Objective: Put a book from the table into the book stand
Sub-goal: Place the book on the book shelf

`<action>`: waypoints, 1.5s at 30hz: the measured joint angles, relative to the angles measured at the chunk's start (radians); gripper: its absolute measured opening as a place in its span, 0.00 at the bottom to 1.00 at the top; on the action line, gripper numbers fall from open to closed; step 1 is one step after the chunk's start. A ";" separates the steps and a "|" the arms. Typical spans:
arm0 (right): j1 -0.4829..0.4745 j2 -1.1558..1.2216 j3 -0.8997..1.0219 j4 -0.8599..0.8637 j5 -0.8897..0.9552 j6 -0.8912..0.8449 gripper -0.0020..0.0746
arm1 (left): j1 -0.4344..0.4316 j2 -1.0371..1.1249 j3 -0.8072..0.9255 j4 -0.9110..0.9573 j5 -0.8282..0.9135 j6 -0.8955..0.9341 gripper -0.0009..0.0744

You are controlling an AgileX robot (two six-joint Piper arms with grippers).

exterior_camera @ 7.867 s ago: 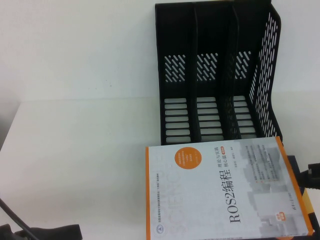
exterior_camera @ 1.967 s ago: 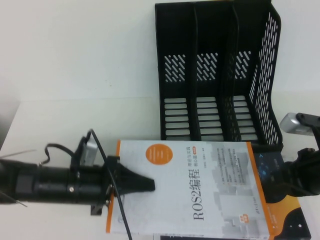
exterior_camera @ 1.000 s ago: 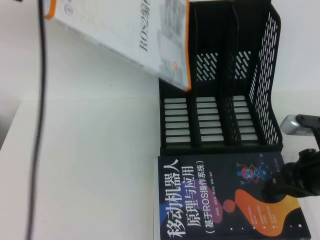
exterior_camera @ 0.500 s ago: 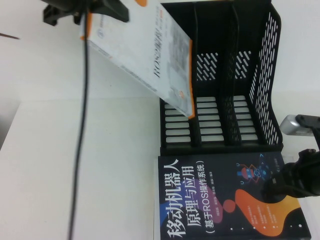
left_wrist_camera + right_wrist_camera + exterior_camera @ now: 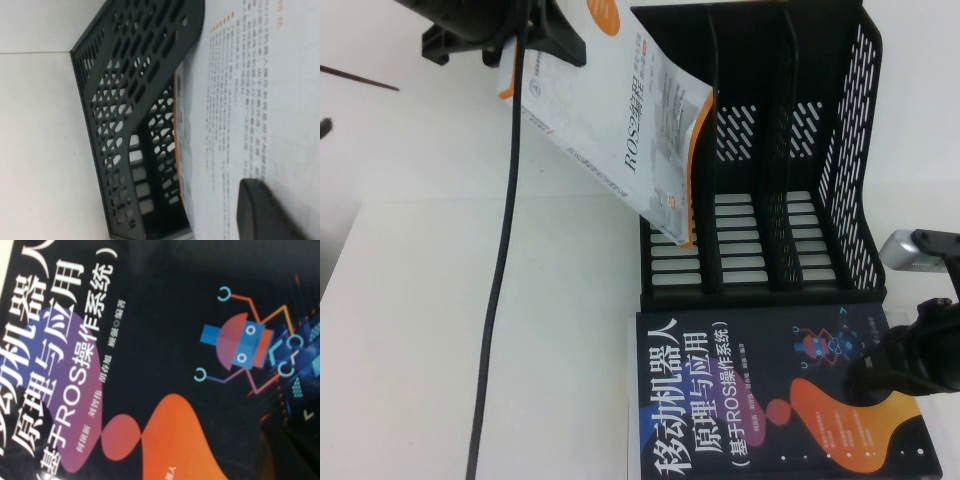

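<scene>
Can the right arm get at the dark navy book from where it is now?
Probably yes: the right gripper hangs right over the dark navy book, nothing between. The left gripper is away, holding the ROS2 book at the book stand.

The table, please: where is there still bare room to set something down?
The table is bare left of the book stand and the dark navy book; only a cable hangs over it. The right is crowded: the right claw sits over the navy book, while the left claw angles the book into the leftmost slot.
</scene>
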 joint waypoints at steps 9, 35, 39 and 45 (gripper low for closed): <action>0.000 0.000 0.000 0.000 -0.006 0.000 0.02 | 0.000 0.053 -0.005 0.017 -0.010 -0.018 0.14; 0.000 0.000 -0.002 0.000 -0.037 0.000 0.02 | -0.138 0.090 -0.005 0.286 -0.148 -0.181 0.14; 0.000 0.000 -0.002 0.000 -0.037 0.000 0.02 | -0.169 0.124 -0.005 0.313 -0.168 -0.226 0.14; 0.000 0.000 -0.002 0.000 -0.038 0.000 0.02 | -0.194 0.176 -0.005 0.323 -0.177 -0.251 0.14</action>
